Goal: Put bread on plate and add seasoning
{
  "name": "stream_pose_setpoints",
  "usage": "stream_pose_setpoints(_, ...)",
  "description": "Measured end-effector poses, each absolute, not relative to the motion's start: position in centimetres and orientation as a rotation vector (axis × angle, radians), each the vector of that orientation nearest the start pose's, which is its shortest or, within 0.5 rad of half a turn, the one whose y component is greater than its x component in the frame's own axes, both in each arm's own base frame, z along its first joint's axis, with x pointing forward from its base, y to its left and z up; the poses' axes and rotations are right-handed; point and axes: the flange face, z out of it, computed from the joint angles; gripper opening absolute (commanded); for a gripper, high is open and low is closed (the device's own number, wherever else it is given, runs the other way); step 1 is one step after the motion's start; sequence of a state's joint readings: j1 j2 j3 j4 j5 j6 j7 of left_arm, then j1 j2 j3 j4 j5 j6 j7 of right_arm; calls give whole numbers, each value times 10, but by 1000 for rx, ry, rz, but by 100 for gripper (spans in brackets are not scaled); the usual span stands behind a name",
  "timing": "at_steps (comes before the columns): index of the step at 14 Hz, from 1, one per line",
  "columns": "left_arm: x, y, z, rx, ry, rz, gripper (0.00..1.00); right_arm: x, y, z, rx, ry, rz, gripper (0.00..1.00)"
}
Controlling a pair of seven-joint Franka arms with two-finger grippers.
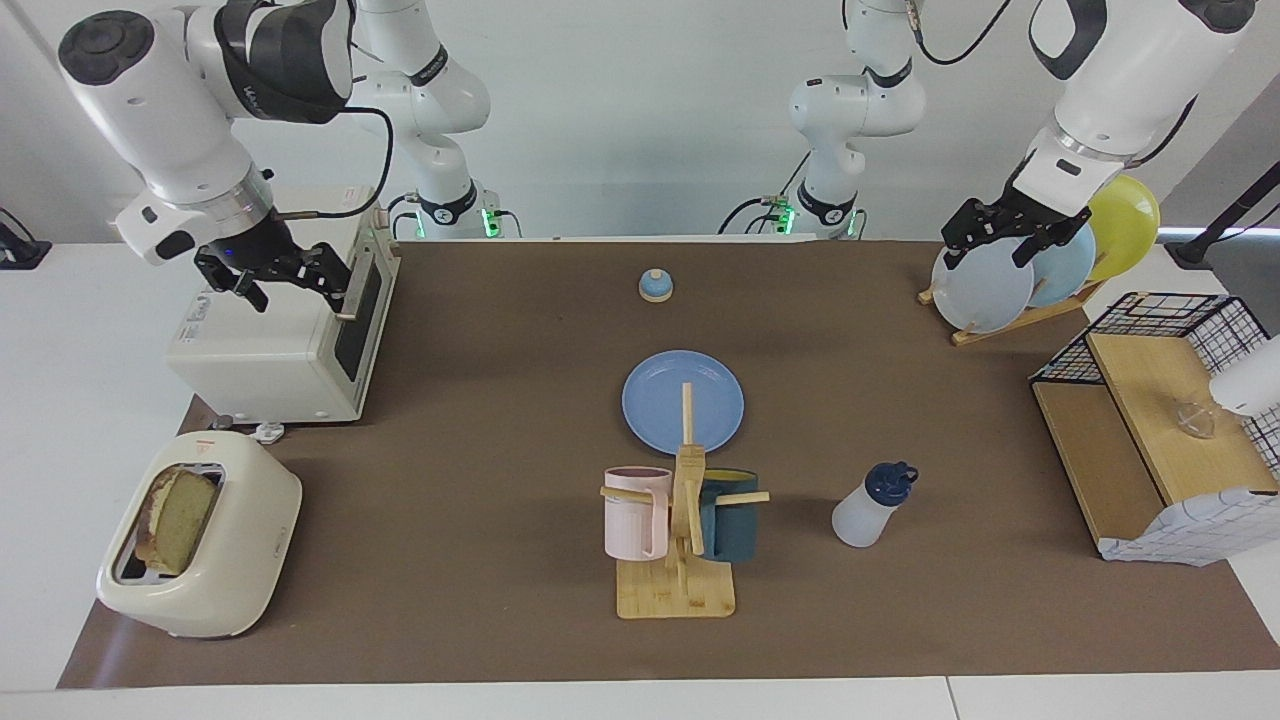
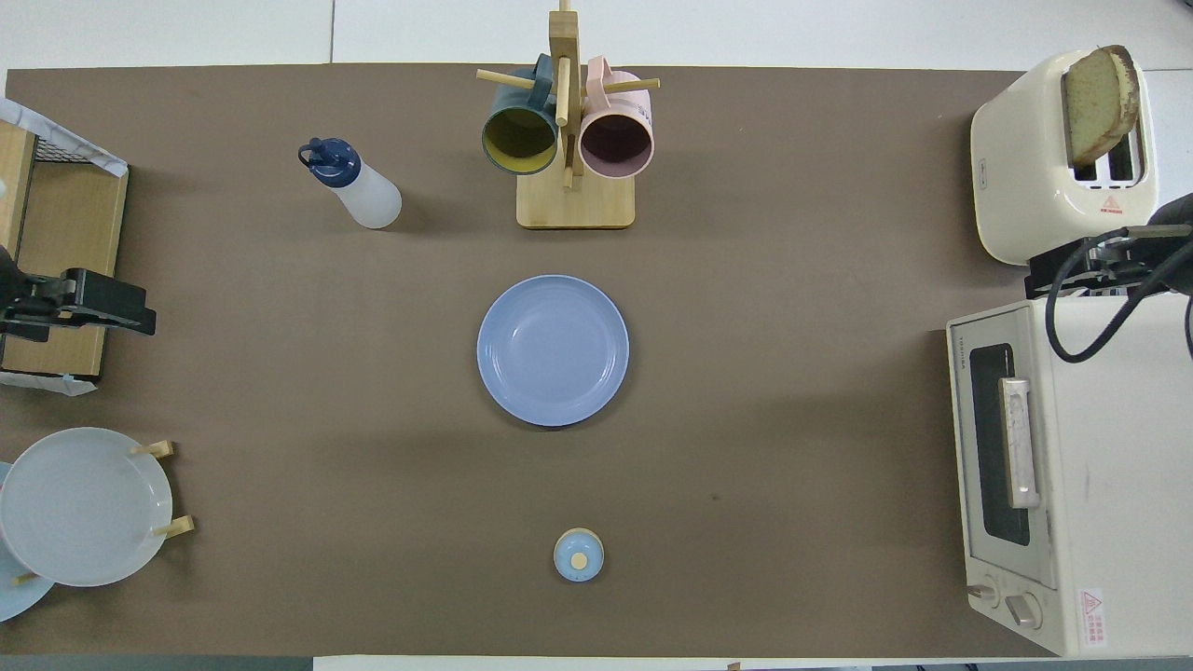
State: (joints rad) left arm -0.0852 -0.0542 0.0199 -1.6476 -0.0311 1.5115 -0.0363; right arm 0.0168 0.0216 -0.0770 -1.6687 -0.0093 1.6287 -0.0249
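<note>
On the brown worktop (image 1: 500, 400), nothing of the task is done yet. My bread (image 1: 178, 519) stands upright in a slot of the cream toaster (image 1: 215, 570) at the right arm's end, farther from me than the toaster oven (image 1: 290, 350). The blue plate (image 1: 683, 401) lies bare at the middle of the worktop, with the mug rack (image 1: 685, 520) just beside it on the side away from me. The seasoning bottle (image 1: 872, 505) stands upright beside that rack, toward the left arm's end. My right end effector (image 1: 272, 272) hangs over the toaster oven, fingers apart and holding nothing. My left end effector (image 1: 1000, 232) waits near the rack of upright plates (image 1: 985, 290), fingers apart too, empty. I judge the first step is in hand: fetching the bread. That calls for my right arm to swing out over the toaster, come down, and pinch the slice's raised top edge.
</note>
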Motion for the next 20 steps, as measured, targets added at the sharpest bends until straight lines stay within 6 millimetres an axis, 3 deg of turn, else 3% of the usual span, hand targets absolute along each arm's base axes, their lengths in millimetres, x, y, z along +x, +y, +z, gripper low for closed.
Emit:
stream_pose_setpoints(13,528,-38,613,-3166,47,138,100,565,-31,575,-3151,44,31,100)
stream_pose_setpoints(20,526,-45,611,-3163,69,156,100,583,-34,584,-3225,8,-216,100)
